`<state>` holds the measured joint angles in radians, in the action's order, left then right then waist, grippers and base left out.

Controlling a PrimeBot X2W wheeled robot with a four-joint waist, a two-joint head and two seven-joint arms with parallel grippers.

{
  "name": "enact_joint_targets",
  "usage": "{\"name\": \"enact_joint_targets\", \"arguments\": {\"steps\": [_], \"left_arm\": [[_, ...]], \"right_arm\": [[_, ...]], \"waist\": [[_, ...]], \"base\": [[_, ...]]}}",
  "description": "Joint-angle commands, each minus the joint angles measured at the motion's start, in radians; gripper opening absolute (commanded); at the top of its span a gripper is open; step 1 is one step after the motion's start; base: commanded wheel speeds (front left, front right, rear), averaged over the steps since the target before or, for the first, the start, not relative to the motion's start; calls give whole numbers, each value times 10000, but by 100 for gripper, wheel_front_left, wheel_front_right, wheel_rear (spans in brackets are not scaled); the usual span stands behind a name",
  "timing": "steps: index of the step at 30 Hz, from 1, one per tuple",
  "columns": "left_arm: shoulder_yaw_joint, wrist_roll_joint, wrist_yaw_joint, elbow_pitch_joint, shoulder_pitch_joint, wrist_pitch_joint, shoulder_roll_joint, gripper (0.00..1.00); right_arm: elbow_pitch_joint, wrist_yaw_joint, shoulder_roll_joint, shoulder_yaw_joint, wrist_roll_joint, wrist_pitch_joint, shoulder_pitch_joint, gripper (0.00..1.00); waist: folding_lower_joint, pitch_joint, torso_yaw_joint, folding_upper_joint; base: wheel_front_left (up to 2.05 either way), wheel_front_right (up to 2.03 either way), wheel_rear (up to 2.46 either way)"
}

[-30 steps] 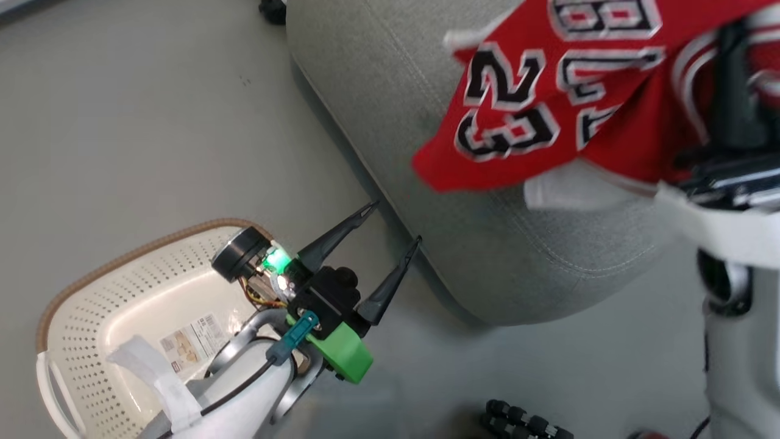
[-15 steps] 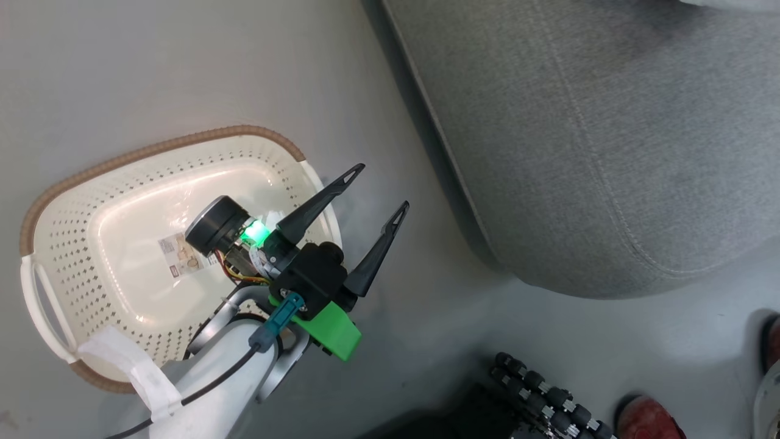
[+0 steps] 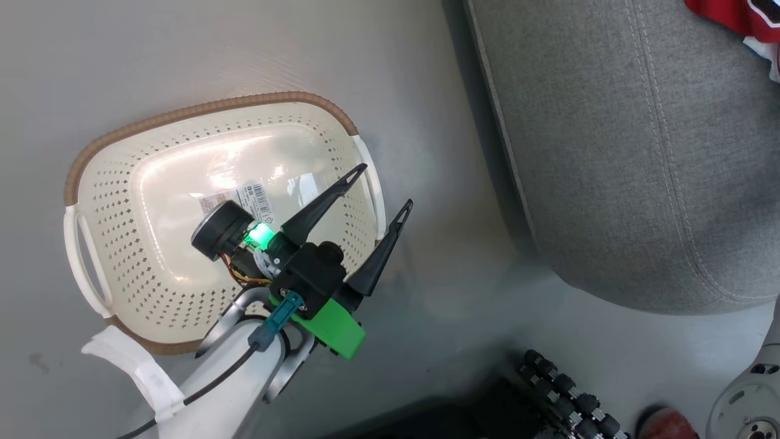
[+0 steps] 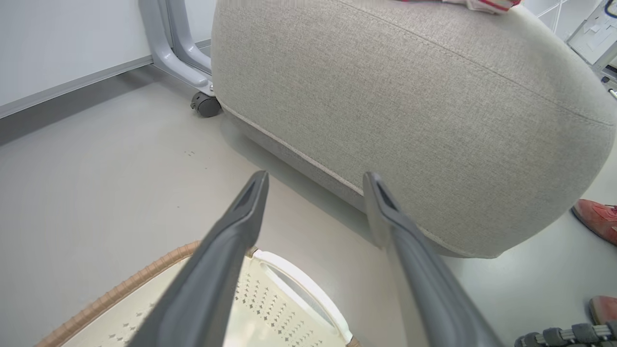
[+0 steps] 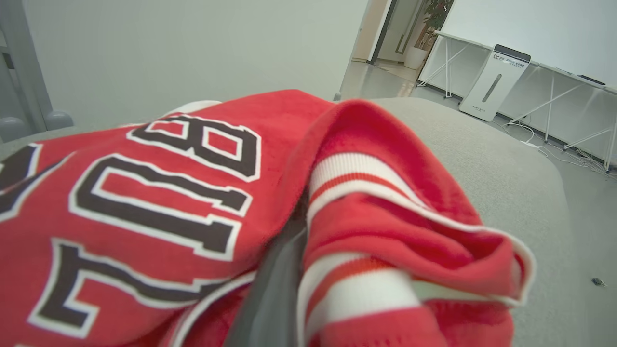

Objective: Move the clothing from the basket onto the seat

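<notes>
The left tool [image 3: 384, 184] hangs wide open and empty over the basket [image 3: 201, 110] edge nearest the seat [image 3: 609, 152]; the right tool [image 5: 288, 231] is closed tight on the jersey [image 5: 144, 202], lying atop the seat

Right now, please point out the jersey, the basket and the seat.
jersey [image 5: 284, 115], right wrist view, plain red cloth beside the lettering
basket [image 3: 274, 96], head view, brown woven rim
seat [image 3: 609, 183], head view, bare grey top surface
</notes>
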<state>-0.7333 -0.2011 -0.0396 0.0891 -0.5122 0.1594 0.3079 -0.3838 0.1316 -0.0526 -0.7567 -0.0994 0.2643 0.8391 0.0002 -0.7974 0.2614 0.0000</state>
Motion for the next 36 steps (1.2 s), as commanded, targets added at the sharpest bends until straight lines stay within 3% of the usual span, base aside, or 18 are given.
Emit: {"name": "enact_joint_targets", "arguments": {"steps": [1,2,8,17,22,31,36], "left_arm": [[54,-132,32,63,-87,142,-62,100],[82,-207,52,96,-74,213,-123,100],[352,-617,274,463,112,773,-681,100],[1315,-1006,322,456,795,1062,-1778,100],[2428,-782,333,72,1883,1048,-2258,100],[4187,-493,369,-463,3751,1049,-2553,100],[5249,-453,849,-946,4744,1044,-2573,100]], "right_arm": [[-75,-16,-44,-264,-93,1,-286,86],[-21,-16,-25,-412,-139,1,-358,100],[631,-16,9,-698,-558,1,-1551,100],[1074,-16,1,627,577,1,-4618,100],[1313,-16,1,2326,1440,2,-5890,100],[2657,-16,3,5672,2276,1,-7312,100],[2948,-16,1,6642,1985,1,-7848,100]], "waist": [[-2,191,-159,0],[-2,258,-208,0],[-2,1025,-652,0],[-2,2949,-1724,0],[-2,4061,-2293,0],[-2,5787,-2977,0],[-2,6710,-3114,0]], "base": [[0,0,0],[0,0,0],[0,0,0],[0,0,0],[0,0,0],[0,0,0],[0,0,0]]}}
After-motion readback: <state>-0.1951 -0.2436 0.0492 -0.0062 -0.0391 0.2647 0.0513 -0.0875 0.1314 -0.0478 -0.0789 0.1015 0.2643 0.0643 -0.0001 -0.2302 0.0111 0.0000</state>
